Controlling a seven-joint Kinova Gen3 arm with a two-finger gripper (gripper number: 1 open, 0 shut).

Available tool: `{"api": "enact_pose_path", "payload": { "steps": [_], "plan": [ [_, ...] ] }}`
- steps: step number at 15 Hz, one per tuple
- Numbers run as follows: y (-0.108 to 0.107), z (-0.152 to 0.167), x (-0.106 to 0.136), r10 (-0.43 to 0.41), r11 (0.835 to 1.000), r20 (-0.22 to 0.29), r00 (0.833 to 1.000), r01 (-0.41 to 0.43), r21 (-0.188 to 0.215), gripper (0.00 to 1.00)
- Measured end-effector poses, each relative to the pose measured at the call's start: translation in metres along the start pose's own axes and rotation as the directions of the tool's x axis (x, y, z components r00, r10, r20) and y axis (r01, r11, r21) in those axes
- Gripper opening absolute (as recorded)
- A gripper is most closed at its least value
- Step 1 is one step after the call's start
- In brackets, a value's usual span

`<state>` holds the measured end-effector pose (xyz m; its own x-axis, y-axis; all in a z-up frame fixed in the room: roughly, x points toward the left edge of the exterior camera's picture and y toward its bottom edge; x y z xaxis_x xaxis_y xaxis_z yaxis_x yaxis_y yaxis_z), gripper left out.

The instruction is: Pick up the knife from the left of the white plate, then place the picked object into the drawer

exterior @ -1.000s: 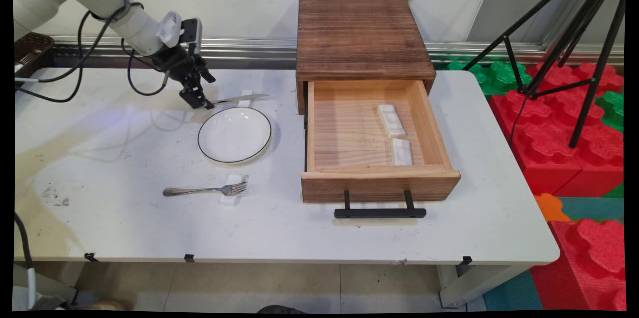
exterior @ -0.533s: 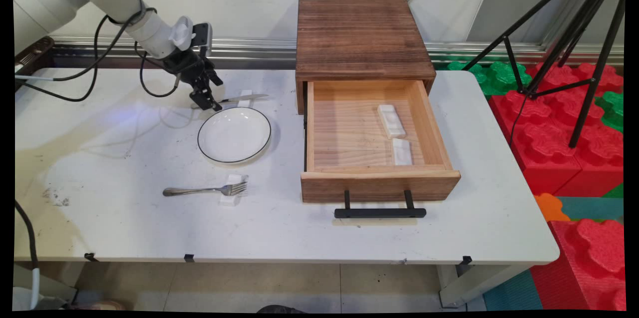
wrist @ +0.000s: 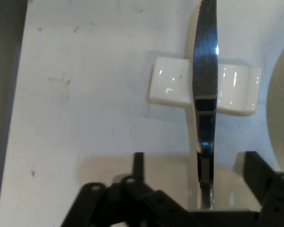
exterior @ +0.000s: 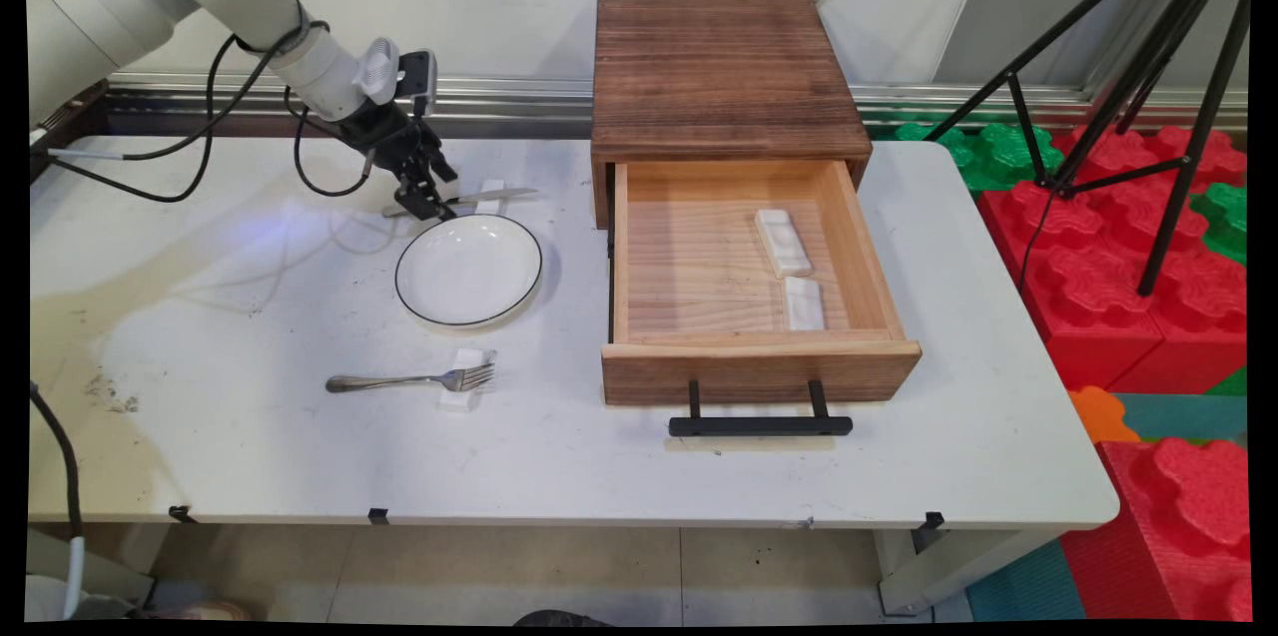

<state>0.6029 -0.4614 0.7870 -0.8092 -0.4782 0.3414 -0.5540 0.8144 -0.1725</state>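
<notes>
A: What takes up most of the tabletop (exterior: 250, 456)?

B: The wooden drawer box (exterior: 721, 77) at the far edge, right of middle. Its drawer (exterior: 759, 371) is pulled out toward the near edge, and two white rests (exterior: 785, 242) lie inside it on the right.

A: And to the left of the box?

B: A white plate (exterior: 468, 270) with a dark rim. A fork (exterior: 409, 381) lies between the plate and the near edge, its tines propped on a small white rest (exterior: 461, 394), seemingly to keep them off the surface.

A: Where is the gripper (exterior: 431, 207)?

B: Low, near the far edge, just behind the plate, over the handle of a knife (wrist: 206, 90). The fingers (wrist: 258, 172) are spread, one on each side of the handle, not yet pinching it.

A: How does the knife lie?

B: Its long axis runs roughly along the far edge, blade pointing toward the drawer box. The blade is bridged on a white knife rest (wrist: 170, 87), which probably lifts the handle enough for fingers to get round it
</notes>
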Motion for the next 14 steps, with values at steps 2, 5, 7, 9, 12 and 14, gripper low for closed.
{"api": "enact_pose_path", "payload": {
  "steps": [2, 5, 7, 9, 12, 14],
  "plan": [
    [-0.0008, 0.0021, 0.0009, -0.002, 1.000, 0.000, 1.000, 0.002, -0.002, 0.00],
    [-0.0019, 0.0037, 0.0010, -0.003, 1.000, 0.002, 1.000, 0.003, -0.004, 0.00],
    [-0.0027, 0.0041, 0.0015, -0.002, 1.000, 0.003, 1.000, 0.002, -0.006, 0.00],
    [-0.0038, 0.0035, 0.0012, -0.001, 1.000, 0.003, 1.000, 0.001, -0.008, 0.00],
    [-0.0066, 0.0003, 0.0015, 0.003, 1.000, 0.001, 1.000, -0.003, -0.005, 0.00],
    [-0.0082, -0.0044, 0.0016, 0.004, 1.000, -0.004, 1.000, -0.004, -0.001, 0.00]
  ]
}}
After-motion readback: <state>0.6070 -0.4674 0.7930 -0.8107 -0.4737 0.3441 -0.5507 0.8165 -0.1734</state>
